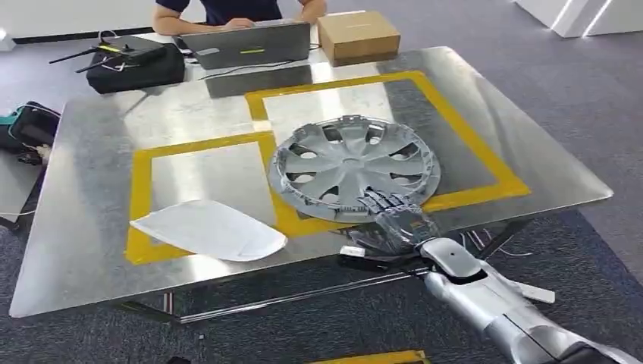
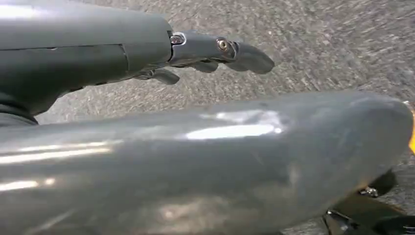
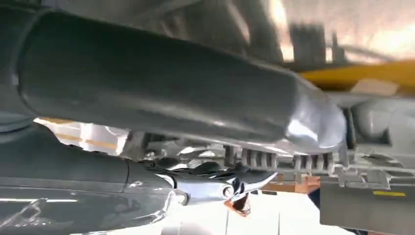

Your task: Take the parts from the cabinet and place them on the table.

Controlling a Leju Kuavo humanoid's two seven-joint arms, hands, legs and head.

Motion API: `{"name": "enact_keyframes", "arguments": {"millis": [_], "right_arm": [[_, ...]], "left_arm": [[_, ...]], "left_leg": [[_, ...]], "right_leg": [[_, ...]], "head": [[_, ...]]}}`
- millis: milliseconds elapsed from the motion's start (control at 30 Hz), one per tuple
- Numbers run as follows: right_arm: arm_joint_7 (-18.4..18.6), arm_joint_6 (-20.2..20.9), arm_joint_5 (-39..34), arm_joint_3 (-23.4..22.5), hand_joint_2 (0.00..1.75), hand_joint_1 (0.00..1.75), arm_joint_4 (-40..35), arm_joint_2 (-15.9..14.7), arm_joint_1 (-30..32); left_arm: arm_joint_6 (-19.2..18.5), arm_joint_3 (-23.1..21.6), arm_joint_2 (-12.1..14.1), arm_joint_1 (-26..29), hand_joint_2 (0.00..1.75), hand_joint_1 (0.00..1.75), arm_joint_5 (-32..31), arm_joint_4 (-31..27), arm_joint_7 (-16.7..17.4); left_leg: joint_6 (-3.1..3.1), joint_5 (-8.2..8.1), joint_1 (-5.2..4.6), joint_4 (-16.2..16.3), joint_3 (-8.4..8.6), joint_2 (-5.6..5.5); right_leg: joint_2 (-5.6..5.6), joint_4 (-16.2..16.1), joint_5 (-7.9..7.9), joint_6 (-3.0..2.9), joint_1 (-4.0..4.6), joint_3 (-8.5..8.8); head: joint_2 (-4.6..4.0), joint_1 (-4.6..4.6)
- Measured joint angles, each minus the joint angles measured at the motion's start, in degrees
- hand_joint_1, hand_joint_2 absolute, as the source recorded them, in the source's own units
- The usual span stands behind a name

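Head view: grey plastic spoked wheel cover (image 1: 352,167) lies flat on steel table (image 1: 91,227), overlapping yellow tape; right hand (image 1: 390,208) grips its near rim.
L wrist view: left hand (image 2: 215,51) empty, fingers extended.
R wrist view: fingers (image 3: 220,183) over rim, thumb below.
Handling est.: light, stiff, brittle clips; hold rim only.

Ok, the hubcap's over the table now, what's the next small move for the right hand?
Probably let go: the hubcap already lies on the table, across the yellow tape, while the right hand grips its near rim. Open the fingers and draw the hand back toward the table's near edge.
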Motion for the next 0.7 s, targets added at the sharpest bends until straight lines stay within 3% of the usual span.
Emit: {"name": "enact_keyframes", "arguments": {"millis": [33, 67, 133, 167, 200, 233, 267, 333, 367, 400, 467, 500, 533, 567, 600, 633, 667, 700], "right_arm": [[0.0, 0.0, 0.0, 0.02, 0.0, 0.0, -0.02, 0.0, 0.03], [0.13, 0.0, 0.0, 0.02, 0.0, 0.0, 0.0, 0.0, 0.0], [0.31, 0.0, 0.0, 0.02, 0.0, 0.0, -0.02, 0.0, -0.06], [0.37, 0.0, 0.0, 0.0, 0.0, 0.0, -0.02, 0.0, -0.2], [0.37, 0.0, 0.0, 0.02, 0.0, 0.0, -0.02, 0.0, -0.32], [0.48, 0.0, 0.0, 0.02, 0.0, 0.0, -0.02, 0.0, -0.35], [0.48, 0.0, 0.02, 0.02, 0.0, 0.0, -0.02, 0.0, -0.35], [0.5, 0.02, 0.02, 0.04, 0.0, 0.0, -0.02, -0.02, -0.11], [0.5, 0.04, 0.0, 0.06, 0.0, 0.0, 0.0, -0.09, -0.09], [0.5, 0.04, 0.0, 0.11, 0.0, 0.0, 0.0, -0.11, -0.06], [0.5, 0.04, 0.0, 0.22, 0.0, 0.0, 0.0, -0.13, -0.14], [0.5, 0.04, 0.0, 0.24, 0.0, 0.0, 0.0, -0.13, -0.07], [0.55, 0.04, 0.0, 0.26, 0.0, 0.0, 0.0, -0.15, 0.0], [0.57, 0.04, 0.02, 0.31, 0.0, 0.0, 0.0, -0.15, 0.03], [0.57, 0.04, 0.0, 0.35, 0.0, 0.0, 0.0, -0.15, 0.02], [0.57, 0.04, 0.0, 0.37, 0.0, 0.0, 0.0, -0.15, -0.03], [0.57, 0.04, 0.0, 0.39, 0.0, 0.0, -0.02, -0.15, -0.14], [0.57, 0.04, 0.0, 0.39, 0.0, 0.0, -0.04, -0.15, -0.29]], "left_arm": [[0.02, 0.0, -0.02, 0.07, 0.0, 0.0, 0.07, 0.0, 0.04], [0.07, -0.02, -0.02, 0.08, 0.0, 0.0, 0.07, 0.0, 0.07], [0.2, -0.02, 0.02, -0.03, 0.0, 0.0, 0.13, 0.0, 0.09], [0.26, -0.04, -0.02, -0.11, 0.0, 0.0, 0.18, 0.0, 0.09], [0.31, -0.04, -0.37, -0.24, 0.0, 0.0, 0.22, -0.05, 0.11], [0.44, -0.04, -0.22, -0.3, 0.0, 0.0, 0.24, -0.05, 0.15], [0.46, -0.04, -0.22, -0.32, 0.0, 0.0, 0.24, -0.05, 0.15], [0.48, -0.07, -0.28, -0.18, 0.0, 0.0, 0.24, -0.05, 0.15], [0.59, -0.09, -0.31, -0.19, 0.0, 0.0, 0.26, -0.05, 0.15], [0.64, -0.09, -0.33, -0.21, 0.0, 0.0, 0.26, -0.05, 0.15], [0.68, -0.09, -0.28, -0.23, 0.0, 0.0, 0.26, -0.05, 0.15], [0.72, -0.11, -0.28, -0.2, 0.0, 0.0, 0.26, -0.05, 0.15], [0.72, -0.11, -0.28, -0.17, 0.0, 0.0, 0.26, -0.05, 0.15], [0.74, -0.11, -0.28, -0.17, 0.0, 0.0, 0.26, -0.05, 0.15], [0.72, -0.11, -0.31, -0.16, 0.0, 0.0, 0.26, -0.05, 0.15], [0.72, -0.11, -0.33, -0.18, 0.0, 0.0, 0.26, -0.05, 0.17], [0.74, -0.11, -0.46, -0.2, 0.0, 0.0, 0.26, -0.05, 0.22], [0.72, -0.11, -0.57, -0.18, 0.0, 0.0, 0.26, -0.05, 0.24]], "left_leg": [[-0.12, 0.46, 0.19, 0.65, 0.05, 0.0], [-0.25, 2.2, 0.35, -1.04, 1.2, 0.0], [-0.64, 6.92, 0.83, -9.34, 6.23, 0.01], [-1.16, 8.09, 1.23, -14.28, 9.35, 0.0], [-1.4, 7.18, 0.93, -16.99, 10.82, -0.28], [-0.53, 7.33, 0.88, -16.8, 10.13, -0.49], [-0.25, 7.38, 0.77, -16.72, 9.73, -0.49], [1.14, 8.16, 0.58, -16.52, 8.77, -0.42], [2.06, 8.76, 0.64, -16.6, 8.43, -0.11], [2.77, 9.33, 0.5, -16.6, 7.74, -0.09], [3.27, 10.46, 0.07, -16.51, 6.32, -0.08], [3.43, 11.02, -0.22, -16.48, 5.61, -0.08], [3.57, 11.56, -0.48, -16.43, 4.89, -0.08], [3.65, 12.14, -0.77, -16.4, 4.13, -0.08], [3.69, 12.62, -1.03, -16.4, 3.47, -0.08], [3.68, 13.16, -1.29, -16.4, 2.87, -0.09], [3.65, 13.63, -1.4, -16.37, 2.49, -0.1], [3.41, 14.02, -1.68, -16.34, 2.11, -0.09]], "right_leg": [[0.0, 0.02, 0.43, 0.1, -0.05, -0.53], [0.0, 0.05, 0.81, 0.31, -0.14, -0.99], [0.02, 0.12, 1.52, 0.93, -0.6, -1.69], [0.09, 0.3, 1.88, 1.42, -0.46, -1.95], [0.16, 0.46, 2.25, 1.88, -0.4, -2.5], [0.17, 0.37, 2.89, 2.31, -0.27, -2.59], [0.16, 0.1, 3.42, 2.58, -0.28, -2.63], [0.15, -0.64, 4.53, 3.39, -0.58, -2.66], [0.02, -0.08, 3.12, 3.46, -0.73, -3.36], [-0.09, 2.69, -0.55, 3.34, -0.6, -4.4], [-0.07, 12.1, -7.14, 3.22, -0.19, -6.73], [-0.07, 16.3, -8.94, 3.07, 0.02, -7.59], [-0.06, 18.72, -9.02, 2.84, 0.28, -7.68], [-0.05, 18.56, -7.52, 2.41, 0.59, -6.51], [-0.04, 16.31, -5.59, 1.86, 0.97, -4.36], [-0.01, 11.81, -3.82, 1.1, 1.37, -0.89], [0.06, 6.36, -3.47, 0.32, 1.78, 3.06], [-0.06, 1.91, -5.91, -0.39, 1.98, 5.83]], "head": [[0.0, -0.04], [0.0, -0.04], [0.0, -0.02], [0.0, -0.04], [0.0, -0.59], [0.0, -0.35], [0.0, -0.42], [0.0, -0.39], [0.0, -0.26], [0.0, -0.2], [0.0, -0.11], [0.0, -0.15], [0.0, -0.15], [0.0, -0.15], [0.0, -0.13], [0.0, -0.13], [0.0, -0.17], [0.0, -0.26]]}}
